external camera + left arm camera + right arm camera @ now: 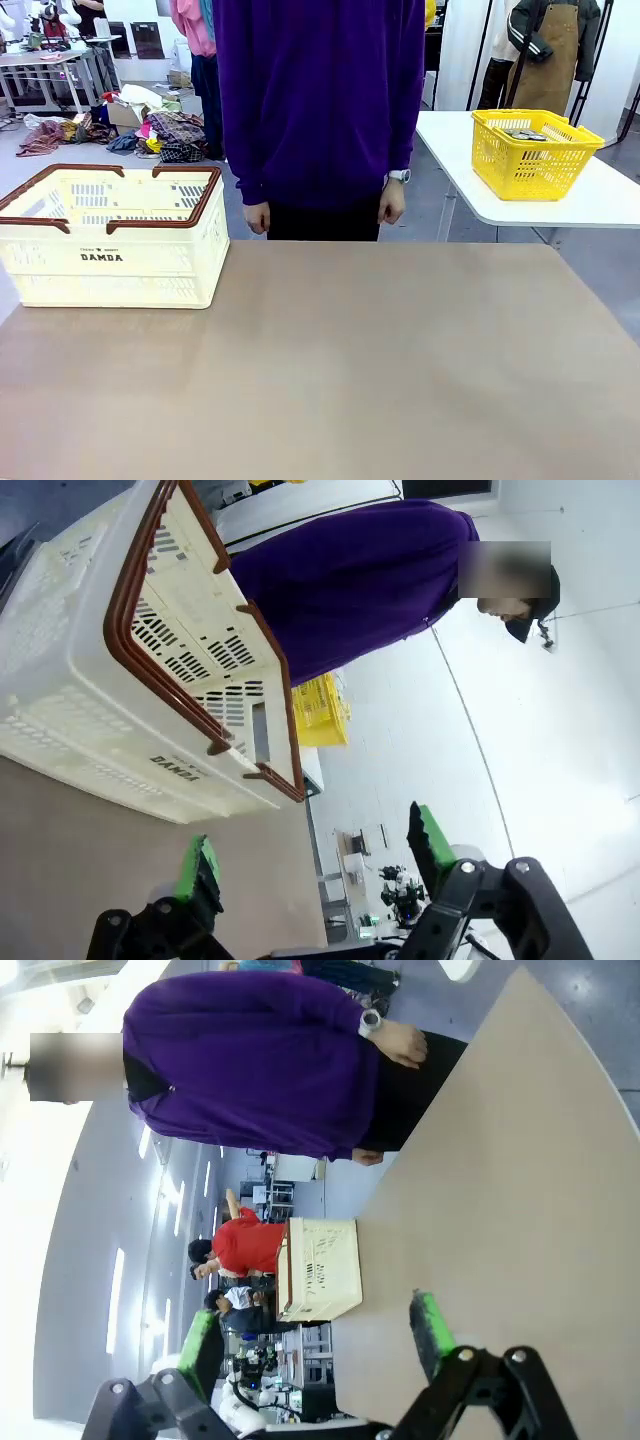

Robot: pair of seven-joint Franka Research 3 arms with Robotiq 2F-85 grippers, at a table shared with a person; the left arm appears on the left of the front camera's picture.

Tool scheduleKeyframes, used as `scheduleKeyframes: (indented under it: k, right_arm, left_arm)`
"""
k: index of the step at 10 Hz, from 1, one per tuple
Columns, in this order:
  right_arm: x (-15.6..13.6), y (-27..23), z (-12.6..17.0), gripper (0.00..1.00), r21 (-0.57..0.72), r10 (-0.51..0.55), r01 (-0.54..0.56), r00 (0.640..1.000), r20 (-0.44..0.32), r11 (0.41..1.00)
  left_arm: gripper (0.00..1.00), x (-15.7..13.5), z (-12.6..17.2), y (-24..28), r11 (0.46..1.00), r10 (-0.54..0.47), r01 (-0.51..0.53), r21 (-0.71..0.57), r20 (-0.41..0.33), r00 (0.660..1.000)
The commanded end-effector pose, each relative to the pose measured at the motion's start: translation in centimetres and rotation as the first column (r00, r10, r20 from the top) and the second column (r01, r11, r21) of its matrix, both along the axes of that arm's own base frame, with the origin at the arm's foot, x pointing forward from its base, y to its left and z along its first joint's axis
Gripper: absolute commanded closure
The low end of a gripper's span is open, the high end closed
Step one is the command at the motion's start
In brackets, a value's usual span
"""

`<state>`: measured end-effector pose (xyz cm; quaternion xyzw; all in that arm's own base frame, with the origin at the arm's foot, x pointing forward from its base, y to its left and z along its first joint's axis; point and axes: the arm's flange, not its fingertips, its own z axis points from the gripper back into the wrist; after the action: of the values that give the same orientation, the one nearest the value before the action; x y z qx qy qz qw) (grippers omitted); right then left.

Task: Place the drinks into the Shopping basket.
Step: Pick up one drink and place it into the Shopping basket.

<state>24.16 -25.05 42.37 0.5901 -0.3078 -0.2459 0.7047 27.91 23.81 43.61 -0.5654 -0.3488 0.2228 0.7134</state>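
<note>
Your left gripper (311, 852) stands wide, its two green-padded fingers well apart with nothing between them. Your right gripper (315, 1335) is spread just as wide and grips nothing either.

Beneath both, the brown desk (380, 380) takes up the lower half of the front view. In the right wrist view you see its bare top under the gripper.

Behind the far edge of the desk stands a person (320, 100) in a purple sweater and dark trousers, facing you.

The Shopping basket (110, 240) sits upright on the far left part of the desk. It is a cream crate with slotted sides, brown rim handles and "DAMDA" printed on the wall nearest you. In the left wrist view it rises close ahead of your left gripper. In the right wrist view it stands well apart from your right gripper, across the desk.

A white table (600, 200) stands beyond the desk on the right, and a yellow mesh basket (535, 155) rests on it. Something dark lies inside that basket, too small to tell what.

The person's arms hang down, one hand (258, 217) and the other hand (392, 205) loosely curled just behind the desk edge. The second wrist wears a pale watch (399, 176).
</note>
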Motion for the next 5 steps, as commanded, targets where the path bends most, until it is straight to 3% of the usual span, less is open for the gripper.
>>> scheduleKeyframes:
  k: [1,5]
  right_arm:
    - [2.74,3.01,1.78,0.00,0.000,0.091,-0.091,0.994,0.061,0.996]
    - [2.74,3.01,1.78,0.00,0.000,0.091,-0.091,0.994,0.061,0.996]
  left_arm:
    - [0.00,1.42,-0.04,-3.08,0.991,-0.132,0.132,0.014,-0.036,0.991]
    - [0.00,1.42,-0.04,-3.08,0.991,-0.132,0.132,0.014,-0.036,0.991]
